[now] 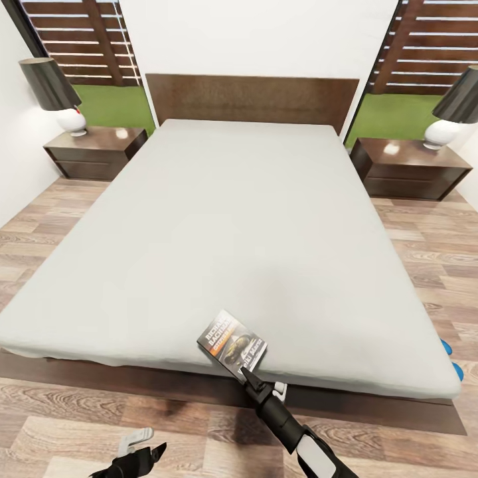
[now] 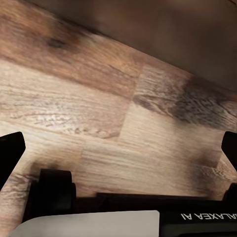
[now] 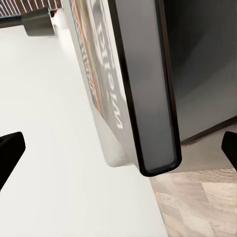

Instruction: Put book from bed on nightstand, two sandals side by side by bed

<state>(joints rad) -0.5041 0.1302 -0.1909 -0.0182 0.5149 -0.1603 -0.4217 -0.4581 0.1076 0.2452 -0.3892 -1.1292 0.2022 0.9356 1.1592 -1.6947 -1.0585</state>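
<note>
The book (image 1: 232, 343) sits at the foot edge of the bed (image 1: 219, 219), down at about 6 o'clock on the grey mattress, slightly tilted, and the right pincer (image 1: 255, 384) is right at its near corner, reaching up from the floor side. From the right wrist view, the book (image 3: 123, 84) looms edge-on between two widely spread dark fingertips (image 3: 10, 153), so the pincer is open and nothing is clamped yet; whether a finger is touching the cover cannot be told. The left pincer (image 1: 143, 446) hangs low at 7 o'clock over the wood-plank floor (image 1: 73, 425), and its wrist view shows its fingers (image 2: 11, 153) spread apart with only floor (image 2: 98, 98) between them: open too, and idle. So the score so far reads zero: the book is not on a nightstand, and both are well away, the left nightstand (image 1: 96, 151) at 10 o'clock and the right nightstand (image 1: 408, 167) at 2 o'clock, each carrying a lamp. Slivers of bright blue (image 1: 450, 357) peek out past the bed's corner at 4 o'clock, likely the sandals, too hidden to judge their arrangement. Grasp, carry, place, then the sandals all appear left to do.
</note>
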